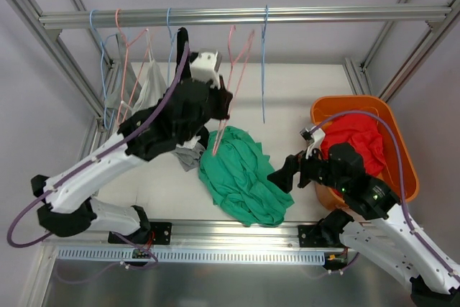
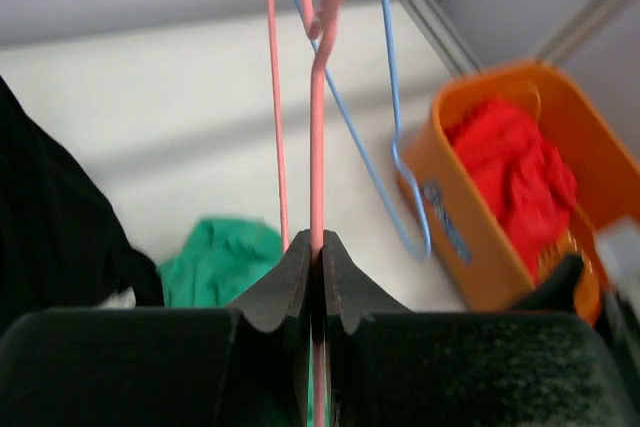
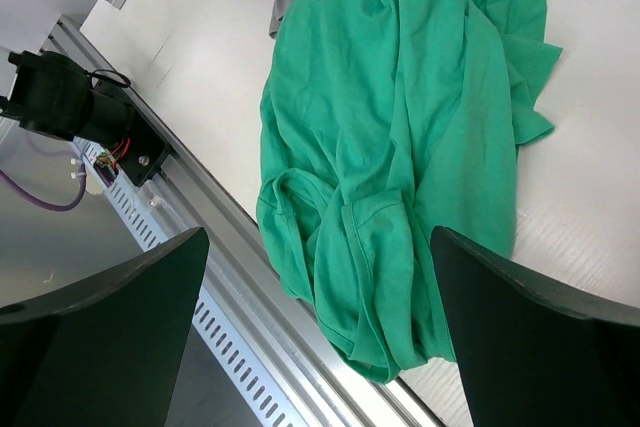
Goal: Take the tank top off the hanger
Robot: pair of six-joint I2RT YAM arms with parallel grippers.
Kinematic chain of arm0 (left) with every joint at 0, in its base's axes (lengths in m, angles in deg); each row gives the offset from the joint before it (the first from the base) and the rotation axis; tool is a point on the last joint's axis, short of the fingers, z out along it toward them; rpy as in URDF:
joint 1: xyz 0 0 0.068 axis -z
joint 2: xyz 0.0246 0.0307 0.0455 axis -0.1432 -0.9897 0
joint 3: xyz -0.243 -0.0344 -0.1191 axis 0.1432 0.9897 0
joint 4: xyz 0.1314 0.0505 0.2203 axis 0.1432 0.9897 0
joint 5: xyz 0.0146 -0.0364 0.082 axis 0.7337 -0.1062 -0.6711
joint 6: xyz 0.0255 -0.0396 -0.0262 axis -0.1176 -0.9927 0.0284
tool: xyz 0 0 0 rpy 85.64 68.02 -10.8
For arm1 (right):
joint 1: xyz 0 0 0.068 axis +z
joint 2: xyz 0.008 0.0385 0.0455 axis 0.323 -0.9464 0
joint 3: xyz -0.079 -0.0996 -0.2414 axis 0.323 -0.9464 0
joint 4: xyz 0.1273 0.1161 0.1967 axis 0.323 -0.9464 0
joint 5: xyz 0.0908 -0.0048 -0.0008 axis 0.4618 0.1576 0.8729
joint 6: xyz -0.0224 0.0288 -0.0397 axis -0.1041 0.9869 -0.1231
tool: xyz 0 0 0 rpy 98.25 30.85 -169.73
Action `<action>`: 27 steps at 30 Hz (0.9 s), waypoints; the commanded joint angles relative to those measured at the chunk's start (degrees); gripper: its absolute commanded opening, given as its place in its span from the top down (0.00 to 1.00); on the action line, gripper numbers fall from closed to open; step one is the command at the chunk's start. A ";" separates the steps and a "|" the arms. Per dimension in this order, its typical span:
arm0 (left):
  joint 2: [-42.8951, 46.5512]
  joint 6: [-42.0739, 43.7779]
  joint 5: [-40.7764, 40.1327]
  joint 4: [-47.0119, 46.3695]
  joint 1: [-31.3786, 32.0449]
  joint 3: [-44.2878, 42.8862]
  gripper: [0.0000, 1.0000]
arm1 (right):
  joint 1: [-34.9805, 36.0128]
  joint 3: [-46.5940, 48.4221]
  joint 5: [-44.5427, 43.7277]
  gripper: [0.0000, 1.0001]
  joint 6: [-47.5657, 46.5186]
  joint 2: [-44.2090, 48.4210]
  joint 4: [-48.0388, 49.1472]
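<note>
A green tank top [image 1: 241, 177] lies crumpled on the white table, off any hanger; it also shows in the right wrist view [image 3: 400, 137] and the left wrist view [image 2: 225, 257]. A bare pink hanger [image 1: 233, 84] is held tilted, off the rail. My left gripper [image 1: 224, 109] is shut on the pink hanger's wire [image 2: 317, 147], its jaws pressed together around it [image 2: 317, 245]. My right gripper [image 1: 282, 175] is open and empty, hovering above the green top's near right edge [image 3: 320, 337].
An orange basket [image 1: 395, 141] holding a red garment [image 1: 356, 138] stands at the right. A blue hanger [image 1: 264, 62] hangs beside the pink one. More hangers with a white and grey garment [image 1: 144, 84] hang at the left. A grey cloth [image 1: 190, 156] lies under the left arm.
</note>
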 commanded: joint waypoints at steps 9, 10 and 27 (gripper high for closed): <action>-19.54 2.46 4.72 4.75 -10.66 -25.90 1.00 | -0.01 3.51 -1.21 0.01 -0.40 0.35 0.86; -21.46 2.55 5.24 4.76 -11.28 -27.04 1.00 | -0.01 3.51 -1.13 0.00 -0.58 0.18 1.04; -23.17 -1.83 14.39 5.20 -17.00 -21.26 0.86 | 0.16 -1.24 -0.68 0.01 -1.72 -8.68 7.19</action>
